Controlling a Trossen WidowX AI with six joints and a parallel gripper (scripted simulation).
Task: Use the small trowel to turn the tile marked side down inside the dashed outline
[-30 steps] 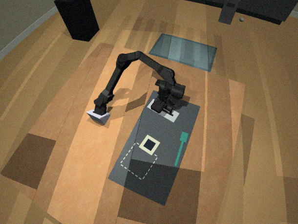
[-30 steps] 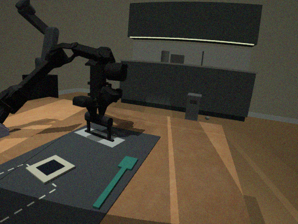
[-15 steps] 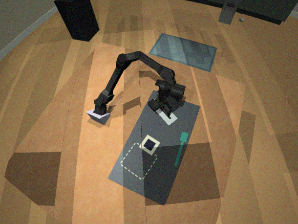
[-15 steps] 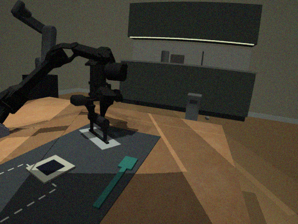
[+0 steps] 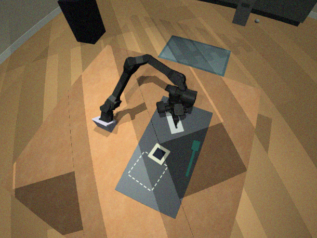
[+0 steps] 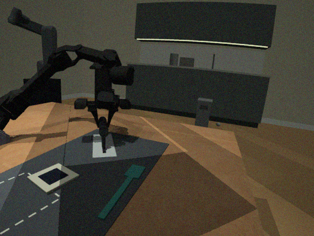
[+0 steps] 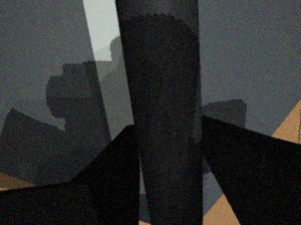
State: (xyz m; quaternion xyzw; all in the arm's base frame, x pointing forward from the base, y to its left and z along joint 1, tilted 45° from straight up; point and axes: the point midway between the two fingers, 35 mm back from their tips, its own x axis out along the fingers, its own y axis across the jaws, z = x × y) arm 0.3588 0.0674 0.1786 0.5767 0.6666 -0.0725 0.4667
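My gripper (image 5: 175, 118) (image 6: 103, 120) (image 7: 165, 128) is shut on the round handle of the dark trowel (image 5: 176, 124) (image 6: 103, 129) (image 7: 159, 73). The trowel is seen nearly end-on, its thin lower part over the white rectangle; contact with the surface is unclear. The tile (image 5: 165, 153) (image 6: 72, 173) lies flat on the grey mat (image 5: 201, 117) (image 6: 152, 149), its dark central square facing up. It overlaps one corner of the dashed outline (image 5: 150, 190) (image 6: 32, 214), mostly outside it. The gripper is well away from the tile.
A green flat-headed tool (image 5: 195, 145) (image 6: 135, 171) lies along the mat's edge. The white rectangle (image 5: 177, 130) (image 6: 110, 153) lies flat at the mat's far end. The arm's base stands at the left in the top view, and a glassy panel (image 5: 197, 55) lies behind.
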